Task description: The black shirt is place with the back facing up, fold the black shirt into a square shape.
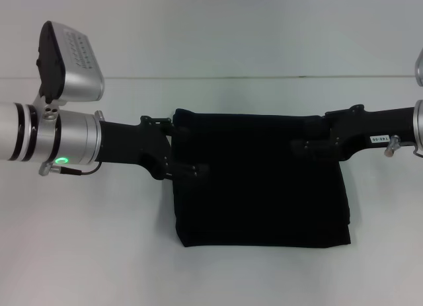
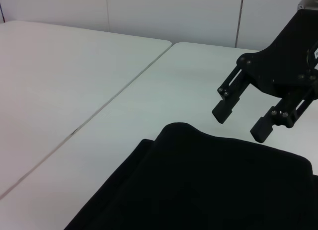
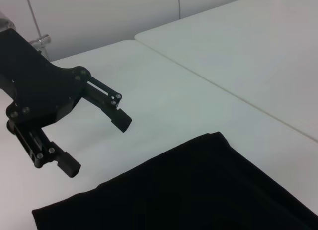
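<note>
The black shirt [image 1: 258, 200] lies on the white table as a folded, roughly rectangular bundle, with layered edges along its right side. My left gripper [image 1: 188, 151] reaches in from the left over the shirt's upper left edge. My right gripper [image 1: 304, 135] reaches in from the right over its upper right edge. The left wrist view shows the right gripper [image 2: 241, 123] open just beyond the shirt [image 2: 198, 180], holding nothing. In the right wrist view the left gripper [image 3: 97, 145] is likewise open and empty beside the shirt [image 3: 198, 190].
The white table [image 1: 86, 240] spreads on all sides of the shirt. A seam [image 2: 74, 130] joins it to a second table behind. A pale wall stands past the far edge.
</note>
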Robot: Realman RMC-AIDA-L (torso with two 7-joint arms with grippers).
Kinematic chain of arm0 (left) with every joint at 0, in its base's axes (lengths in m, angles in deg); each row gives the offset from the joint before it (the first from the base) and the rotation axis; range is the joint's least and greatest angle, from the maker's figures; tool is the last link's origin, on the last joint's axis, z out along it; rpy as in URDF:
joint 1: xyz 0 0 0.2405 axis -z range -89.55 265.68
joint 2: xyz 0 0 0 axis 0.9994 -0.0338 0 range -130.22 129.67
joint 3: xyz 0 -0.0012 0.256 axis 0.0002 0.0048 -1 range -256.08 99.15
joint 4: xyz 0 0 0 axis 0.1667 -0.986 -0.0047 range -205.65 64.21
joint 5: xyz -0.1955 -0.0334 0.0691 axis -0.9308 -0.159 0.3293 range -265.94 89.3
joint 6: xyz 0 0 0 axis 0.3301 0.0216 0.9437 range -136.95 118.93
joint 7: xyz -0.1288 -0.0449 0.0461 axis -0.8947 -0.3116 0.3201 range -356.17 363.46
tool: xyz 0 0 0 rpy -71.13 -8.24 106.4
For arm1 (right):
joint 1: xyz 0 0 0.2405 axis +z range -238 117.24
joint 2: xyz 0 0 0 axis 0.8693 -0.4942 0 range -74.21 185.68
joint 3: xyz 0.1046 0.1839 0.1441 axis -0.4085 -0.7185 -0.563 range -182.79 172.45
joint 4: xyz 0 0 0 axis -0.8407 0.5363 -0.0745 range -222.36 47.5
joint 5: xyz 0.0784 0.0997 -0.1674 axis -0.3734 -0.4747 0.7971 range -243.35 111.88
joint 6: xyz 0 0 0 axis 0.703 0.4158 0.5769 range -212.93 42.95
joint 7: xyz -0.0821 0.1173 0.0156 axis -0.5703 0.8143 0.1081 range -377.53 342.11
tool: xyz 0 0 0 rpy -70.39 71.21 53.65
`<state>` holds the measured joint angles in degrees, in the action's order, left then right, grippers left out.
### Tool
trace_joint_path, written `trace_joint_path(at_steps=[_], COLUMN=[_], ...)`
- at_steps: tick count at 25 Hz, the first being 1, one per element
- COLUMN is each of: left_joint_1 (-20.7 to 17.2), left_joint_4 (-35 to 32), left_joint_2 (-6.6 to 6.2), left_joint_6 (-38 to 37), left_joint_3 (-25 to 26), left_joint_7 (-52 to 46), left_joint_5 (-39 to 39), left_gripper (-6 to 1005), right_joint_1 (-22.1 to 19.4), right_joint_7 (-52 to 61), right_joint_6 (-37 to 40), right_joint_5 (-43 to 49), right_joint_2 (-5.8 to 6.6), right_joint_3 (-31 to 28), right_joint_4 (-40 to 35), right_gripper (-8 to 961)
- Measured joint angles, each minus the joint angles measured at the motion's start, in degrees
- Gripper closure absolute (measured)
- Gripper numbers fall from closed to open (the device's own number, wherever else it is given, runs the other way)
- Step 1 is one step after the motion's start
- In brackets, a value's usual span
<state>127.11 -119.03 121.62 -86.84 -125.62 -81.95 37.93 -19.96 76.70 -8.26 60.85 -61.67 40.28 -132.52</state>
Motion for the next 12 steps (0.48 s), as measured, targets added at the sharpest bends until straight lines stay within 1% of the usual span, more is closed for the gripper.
trace_joint_path(at_steps=[6,12], left_joint_1=[-0.2,-0.4], left_joint_4=[0.0,0.0], left_joint_2=[0.11,0.24], left_joint_6=[-0.1,-0.3], left_joint_3=[0.3,0.3], left_joint_7=[0.0,-0.1], left_joint_5=[0.0,-0.1], left_gripper=[112,113], right_joint_1=[0.0,-0.5], right_joint_7=[0.3,0.3], right_joint_6=[-0.3,-0.8], right_joint_5=[0.0,0.0], right_joint_2=[0.00,-0.38], right_joint_3=[0.0,0.0], right_joint_4=[0.3,0.3], right_gripper=[340,340])
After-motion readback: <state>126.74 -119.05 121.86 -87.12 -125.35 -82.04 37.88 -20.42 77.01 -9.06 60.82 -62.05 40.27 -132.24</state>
